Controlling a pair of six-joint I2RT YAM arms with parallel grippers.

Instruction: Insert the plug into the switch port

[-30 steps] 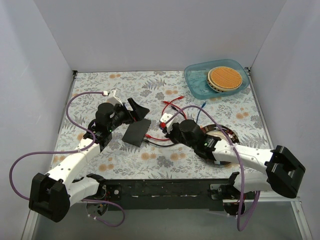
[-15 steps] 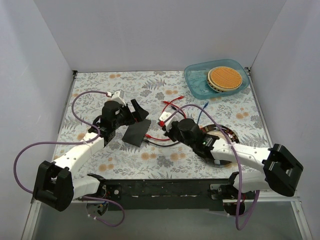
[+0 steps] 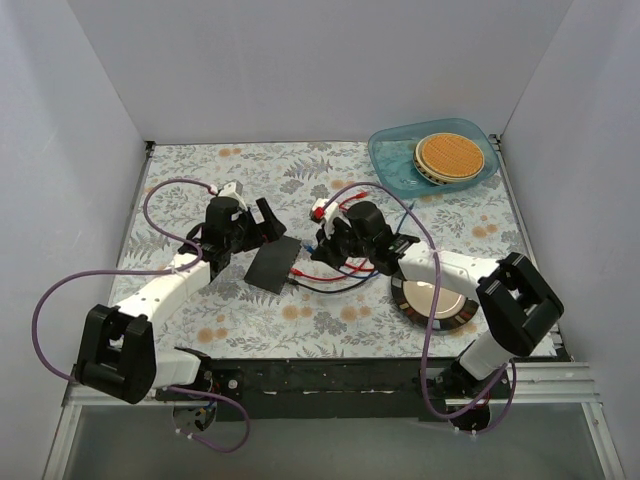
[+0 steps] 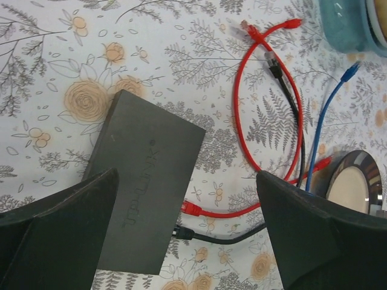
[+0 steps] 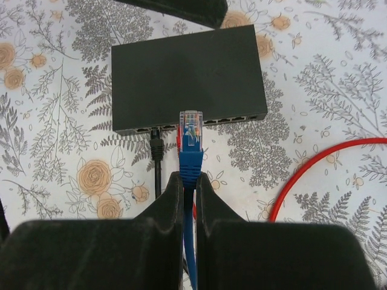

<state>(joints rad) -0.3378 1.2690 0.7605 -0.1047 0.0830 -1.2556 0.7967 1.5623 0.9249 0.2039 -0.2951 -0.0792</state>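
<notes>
The flat black switch (image 3: 273, 265) lies left of centre; its row of ports (image 5: 225, 120) faces my right gripper. That gripper (image 5: 188, 181) is shut on the blue cable just behind the blue plug (image 5: 191, 136). The plug's clear tip points at the port row, close in front of it and apart from it. A black plug (image 5: 156, 145) and a red plug (image 4: 190, 207) sit in neighbouring ports. My left gripper (image 4: 187, 175) hangs open near the switch's (image 4: 145, 181) side away from the ports with nothing between its fingers. From above, the left gripper (image 3: 272, 226) and right gripper (image 3: 325, 247) flank the switch.
A round black-rimmed dish (image 3: 432, 300) lies under my right forearm. Red cables (image 3: 345, 210) and a black cable (image 3: 320, 288) loop between switch and dish. A teal tray (image 3: 395, 165) holding a woven disc (image 3: 450, 155) stands at the back right. White walls enclose the table.
My right arm has swung back and left, uncovering the dish, and carried the blue plug to the switch's port edge. The left gripper has drawn slightly left, still open.
</notes>
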